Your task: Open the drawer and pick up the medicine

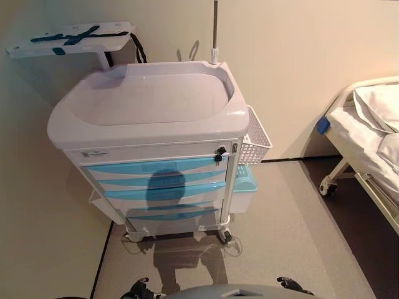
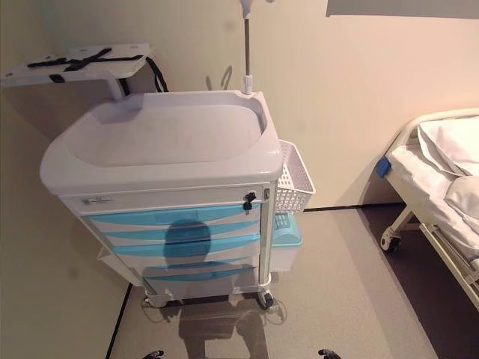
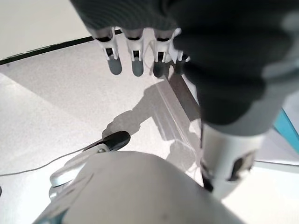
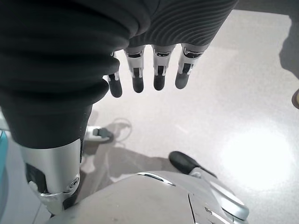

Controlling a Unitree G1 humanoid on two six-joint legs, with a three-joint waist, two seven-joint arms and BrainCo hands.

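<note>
Medical cart, drawers closed.
Left hand and right hand: fingers straight, empty (floor beneath).

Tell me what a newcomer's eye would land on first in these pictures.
First the white medical cart in the middle, against the wall, its blue-fronted drawers all shut and a white mesh basket hanging on its right side. Next the bed at the right edge. Both hands hang low with straight fingers, holding nothing: the left hand and the right hand over bare floor.
</note>
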